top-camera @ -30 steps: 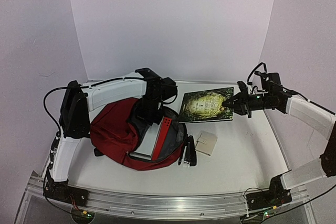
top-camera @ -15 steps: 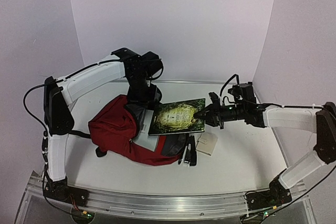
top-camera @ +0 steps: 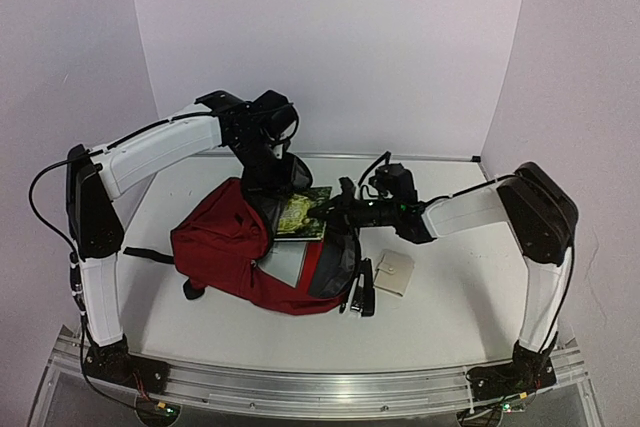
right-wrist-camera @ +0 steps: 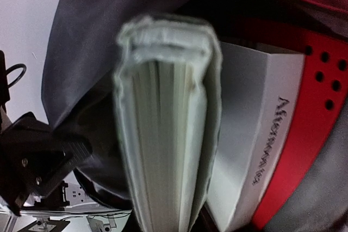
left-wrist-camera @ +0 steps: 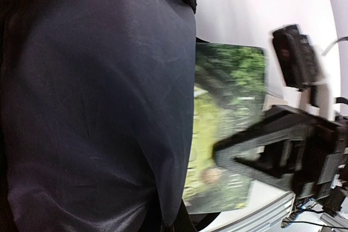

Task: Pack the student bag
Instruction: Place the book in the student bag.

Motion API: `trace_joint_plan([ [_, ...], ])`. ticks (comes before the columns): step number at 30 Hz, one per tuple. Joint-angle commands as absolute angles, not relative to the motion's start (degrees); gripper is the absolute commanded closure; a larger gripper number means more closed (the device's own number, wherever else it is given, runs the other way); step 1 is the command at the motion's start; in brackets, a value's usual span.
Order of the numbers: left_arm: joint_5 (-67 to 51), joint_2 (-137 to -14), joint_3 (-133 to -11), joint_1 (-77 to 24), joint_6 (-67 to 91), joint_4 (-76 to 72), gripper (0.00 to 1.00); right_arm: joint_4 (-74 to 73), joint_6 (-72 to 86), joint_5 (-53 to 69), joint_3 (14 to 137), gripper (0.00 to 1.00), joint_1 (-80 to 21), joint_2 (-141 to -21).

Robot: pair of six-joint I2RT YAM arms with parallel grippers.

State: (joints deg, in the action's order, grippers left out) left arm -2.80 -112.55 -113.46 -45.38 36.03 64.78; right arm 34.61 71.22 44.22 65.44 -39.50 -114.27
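Observation:
The dark red student bag [top-camera: 220, 245] lies left of the middle, its mouth facing right. My left gripper [top-camera: 282, 183] is shut on the bag's upper flap and holds it up, so the grey lining [left-wrist-camera: 98, 107] fills the left wrist view. My right gripper [top-camera: 336, 210] is shut on a green-covered book [top-camera: 302, 213] and holds it partly inside the mouth. The book also shows in the left wrist view [left-wrist-camera: 225, 96] and end-on in the right wrist view [right-wrist-camera: 163, 134]. A white box [right-wrist-camera: 261, 129] and a red folder with holes [right-wrist-camera: 321, 91] lie inside the bag beside the book.
A small beige pad [top-camera: 393, 272] lies on the table right of the bag. Black pens or clips [top-camera: 360, 293] lie by the bag's mouth. A black strap [top-camera: 150, 254] trails to the left. White walls stand at the back and sides.
My right gripper has carried the book from the back right of the table leftward into the bag's mouth. My left arm has risen and lifted the flap.

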Motion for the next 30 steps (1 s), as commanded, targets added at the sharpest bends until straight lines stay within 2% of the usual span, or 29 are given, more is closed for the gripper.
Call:
trace_joint_plan([
  [1, -7.5, -106.7, -112.1, -43.4, 36.8, 55.4, 1.0, 46.8, 77.1, 42.6, 72.9, 1.0, -43.3, -119.6],
  [4, -8.1, -105.7, -110.7, -42.1, 37.3, 53.9, 1.0, 47.6, 79.1, 40.8, 75.9, 1.0, -45.9, -124.3],
  [6, -8.1, -105.6, -110.4, -41.7, 37.4, 53.9, 1.0, 48.2, 79.1, 40.0, 78.0, 0.91, -47.2, -126.3],
  [10, -8.2, -105.4, -109.3, -41.7, 37.6, 54.2, 1.0, 44.1, 77.7, 38.6, 79.3, 0.51, -47.5, -126.0],
  [13, -8.0, -104.7, -108.0, -41.5, 38.2, 53.8, 1.0, 34.5, 72.8, 37.3, 76.9, 0.33, -46.3, -121.4],
  [14, -8.0, -104.5, -107.5, -41.5, 38.4, 53.7, 1.0, 32.6, 71.5, 36.4, 75.5, 0.18, -46.0, -118.6],
  [16, -8.1, -104.2, -106.8, -41.5, 38.7, 53.5, 1.0, 28.1, 69.2, 34.2, 73.1, 0.03, -45.6, -114.6],
  [21, -7.6, -103.0, -104.7, -41.5, 39.2, 53.5, 1.0, 12.7, 62.6, 29.9, 73.8, 0.02, -45.6, -108.3],
  [26, -8.8, -102.5, -103.5, -41.8, 38.3, 55.0, 1.0, 7.0, 57.0, 30.2, 71.3, 0.02, -43.3, -104.2],
  [30, -9.9, -101.7, -101.2, -44.5, 35.2, 57.0, 0.9, 3.3, 48.1, 33.3, 71.0, 0.03, -36.9, -101.7],
])
